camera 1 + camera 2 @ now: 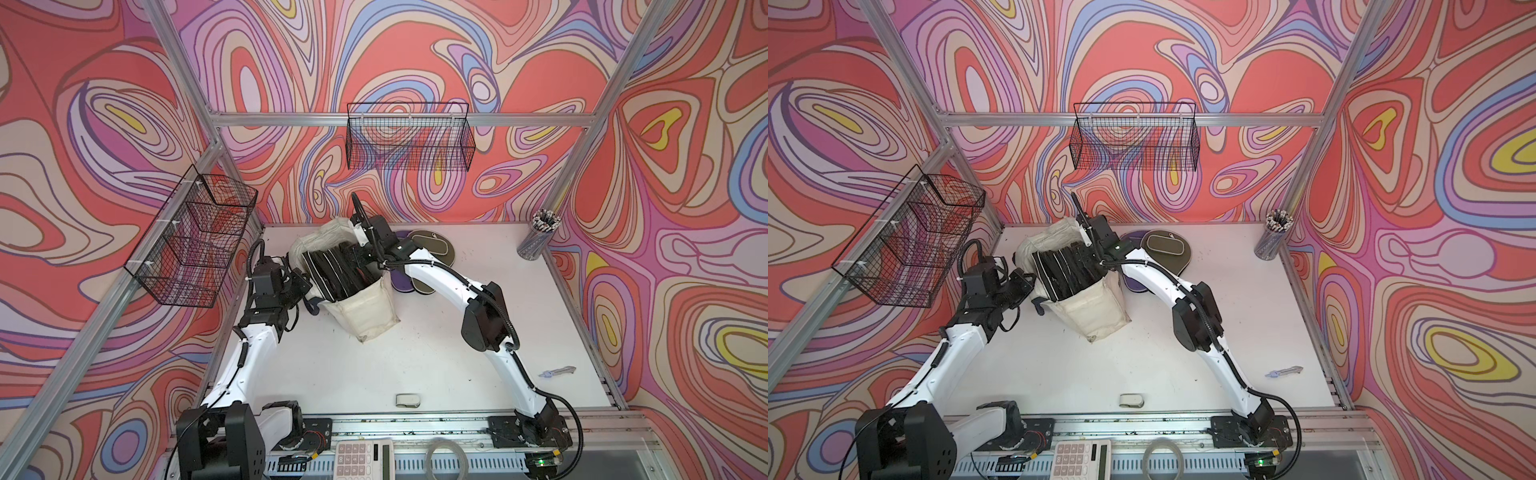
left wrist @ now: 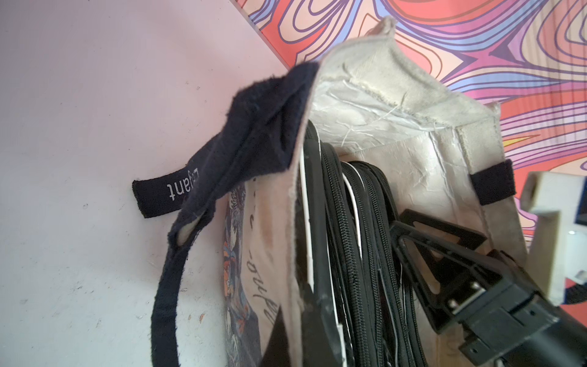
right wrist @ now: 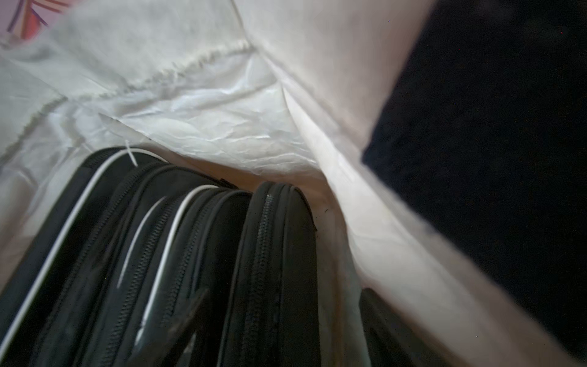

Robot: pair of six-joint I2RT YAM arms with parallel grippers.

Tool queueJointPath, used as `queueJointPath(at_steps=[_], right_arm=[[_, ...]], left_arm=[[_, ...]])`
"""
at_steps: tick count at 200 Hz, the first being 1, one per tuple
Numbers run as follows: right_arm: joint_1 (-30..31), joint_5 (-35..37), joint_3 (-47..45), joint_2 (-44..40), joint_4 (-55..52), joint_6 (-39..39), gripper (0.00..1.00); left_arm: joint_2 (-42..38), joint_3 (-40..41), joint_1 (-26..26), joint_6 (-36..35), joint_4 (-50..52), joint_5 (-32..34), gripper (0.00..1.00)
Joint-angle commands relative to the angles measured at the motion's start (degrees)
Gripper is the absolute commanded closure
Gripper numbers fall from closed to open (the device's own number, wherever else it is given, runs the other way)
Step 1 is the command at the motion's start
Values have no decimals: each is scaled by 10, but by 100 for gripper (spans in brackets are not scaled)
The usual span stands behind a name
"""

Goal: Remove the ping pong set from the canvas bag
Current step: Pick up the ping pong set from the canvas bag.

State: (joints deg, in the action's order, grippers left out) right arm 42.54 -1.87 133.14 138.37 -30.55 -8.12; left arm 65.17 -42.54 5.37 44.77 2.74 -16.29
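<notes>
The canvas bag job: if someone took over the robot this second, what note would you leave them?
Left gripper: shut, seemingly pinching the rim of the canvas bag.
Right gripper: open inside the bag, astride one of the black zipped cases.
Done: bag mouth open; olive case lies on the table beyond it.
Left: close on a case, lift it out.

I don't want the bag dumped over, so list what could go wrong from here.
1. The black zippered cases sit packed tight. The right gripper, jaws apart over the one nearest the wall, may pinch the crinkled liner or a neighbour too.
2. Only the left gripper, apparently pinching one rim, steadies the canvas bag; a snug case could drag or tip it.
</notes>
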Motion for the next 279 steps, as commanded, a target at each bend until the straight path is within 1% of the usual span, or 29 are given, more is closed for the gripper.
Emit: queueJointPath(at_steps=[1,54,96,123,181,203,213,241,247,261,279], right_arm=[[-4,33,1,12,-15,18,24],[-4,74,-4,13,-28,34,29],[-2,97,-5,12,-45,55,30],[10,115,-12,6,-52,76,31],[30,117,-14,6,-65,81,33],[32,121,-21,5,-66,82,38],[32,122,-23,4,-66,81,43],[33,122,-17,4,-69,82,72],[34,122,-14,4,-70,82,79],[35,124,-6,5,-72,82,99],[38,127,9,6,-77,82,100]], left_arm=[[-7,6,4,0,-18,5,100],[-9,8,4,-1,-17,4,100],[-8,5,4,-1,-15,2,100],[-9,4,4,-3,-14,4,100],[-5,0,4,-1,-16,3,100],[-7,-1,4,-1,-16,4,100],[-8,1,4,-1,-17,3,100],[-10,5,4,1,-18,3,100],[-10,6,4,1,-19,3,100],[-11,6,4,1,-20,1,100],[-10,6,4,4,-23,1,100]])
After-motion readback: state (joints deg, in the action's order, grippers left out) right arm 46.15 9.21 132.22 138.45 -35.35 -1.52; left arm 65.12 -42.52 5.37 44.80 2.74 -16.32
